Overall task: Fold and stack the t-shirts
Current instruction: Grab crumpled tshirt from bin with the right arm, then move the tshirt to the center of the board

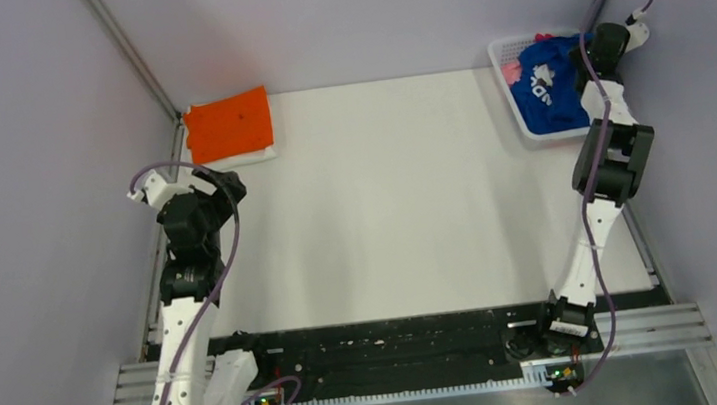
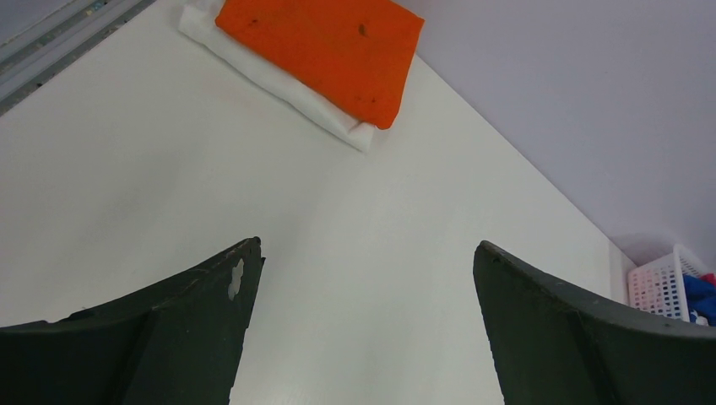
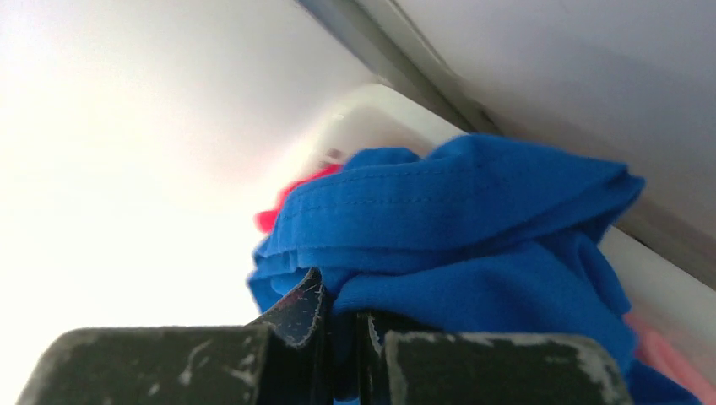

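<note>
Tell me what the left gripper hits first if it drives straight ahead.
Probably bare white table; the open left gripper angles down at it. The orange t-shirt lies farther, left of that line. Depth is unclear.

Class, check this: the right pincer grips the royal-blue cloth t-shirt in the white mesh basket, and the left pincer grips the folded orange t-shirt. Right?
No. The left wrist view shows the left pincer open and empty, short of the folded orange t-shirt. The right pincer does grip the royal-blue cloth t-shirt in the white mesh basket.
</note>
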